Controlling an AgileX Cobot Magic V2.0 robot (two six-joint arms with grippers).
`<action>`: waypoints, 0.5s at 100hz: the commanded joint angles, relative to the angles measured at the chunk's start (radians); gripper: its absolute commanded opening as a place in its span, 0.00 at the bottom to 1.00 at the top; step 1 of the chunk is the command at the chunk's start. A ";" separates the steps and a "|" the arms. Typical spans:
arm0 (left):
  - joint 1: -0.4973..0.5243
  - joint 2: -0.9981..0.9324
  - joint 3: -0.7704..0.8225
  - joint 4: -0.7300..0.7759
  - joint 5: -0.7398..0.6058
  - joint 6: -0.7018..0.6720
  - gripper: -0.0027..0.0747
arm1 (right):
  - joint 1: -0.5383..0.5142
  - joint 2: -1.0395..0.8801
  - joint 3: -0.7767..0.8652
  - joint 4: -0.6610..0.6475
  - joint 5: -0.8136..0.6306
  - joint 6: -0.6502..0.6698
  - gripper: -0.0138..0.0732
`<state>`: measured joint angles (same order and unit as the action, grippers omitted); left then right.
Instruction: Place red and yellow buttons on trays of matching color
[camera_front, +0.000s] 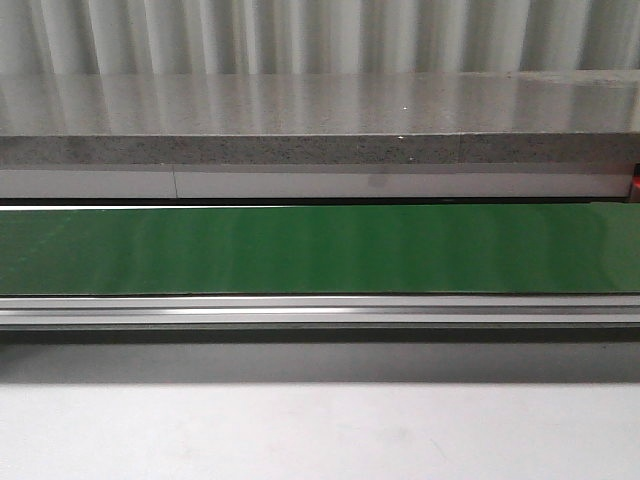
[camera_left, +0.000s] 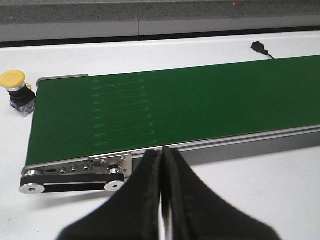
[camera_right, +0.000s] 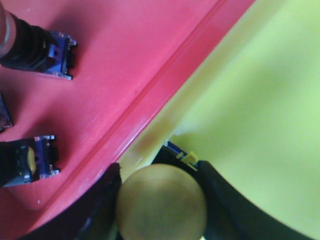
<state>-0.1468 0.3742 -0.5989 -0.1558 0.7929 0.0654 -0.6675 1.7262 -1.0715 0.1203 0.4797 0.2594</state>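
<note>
Yellow button (camera_right: 162, 202) is sitting clamped between the jaws of the right gripper (camera_right: 161, 200), which is hanging over the yellow tray (camera_right: 250, 110) just beside its border with the red tray (camera_right: 125, 65), presumably to set it on the matching colour. Left gripper (camera_left: 162, 165) is resting pressed closed and empty near the end of the green conveyor belt (camera_left: 175, 110), while another yellow button (camera_left: 17, 92) is waiting on the white table (camera_left: 250, 195) beside it, and button bodies (camera_right: 37, 45) are lying on the red tray.

A green conveyor belt (camera_front: 320, 250) spans the view, with a grey ledge (camera_front: 320, 120) behind.
</note>
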 joint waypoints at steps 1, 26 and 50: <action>-0.007 0.006 -0.024 -0.013 -0.071 0.002 0.01 | -0.007 -0.037 -0.027 0.008 -0.053 -0.001 0.30; -0.007 0.006 -0.024 -0.013 -0.071 0.002 0.01 | -0.007 -0.035 -0.027 0.008 -0.056 -0.001 0.72; -0.007 0.006 -0.024 -0.013 -0.071 0.002 0.01 | -0.007 -0.082 -0.027 -0.020 -0.054 -0.003 0.73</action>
<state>-0.1468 0.3742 -0.5989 -0.1558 0.7929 0.0654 -0.6675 1.7220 -1.0715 0.1237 0.4696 0.2594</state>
